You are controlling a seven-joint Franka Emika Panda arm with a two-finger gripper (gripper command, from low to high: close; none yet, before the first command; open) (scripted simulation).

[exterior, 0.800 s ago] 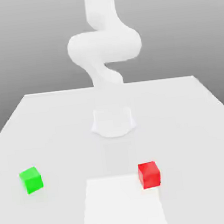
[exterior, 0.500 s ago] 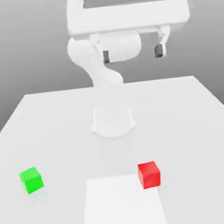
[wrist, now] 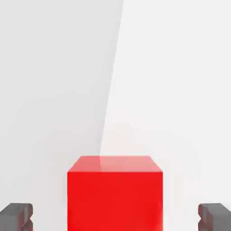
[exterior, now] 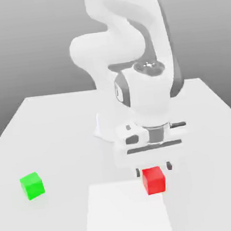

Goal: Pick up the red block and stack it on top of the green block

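The red block (exterior: 154,181) sits on the white table (exterior: 53,129), toward the front and the exterior view's right. My gripper (exterior: 153,169) hangs just above and behind it, open, with one dark fingertip (exterior: 138,173) on each side. In the hand view the red block (wrist: 115,191) lies between the two pads (wrist: 16,216), with a clear gap on either side, and the gripper (wrist: 115,217) holds nothing. The green block (exterior: 32,185) rests alone at the exterior view's left, far from the hand.
The arm's round base (exterior: 108,126) stands mid-table behind the hand. A paler rectangular patch (exterior: 126,215) marks the table's front, beside the red block. The table's side edges slant inward toward the back.
The hand has come down from high above the table to just over the red block, fingers still apart. Neither block has moved.
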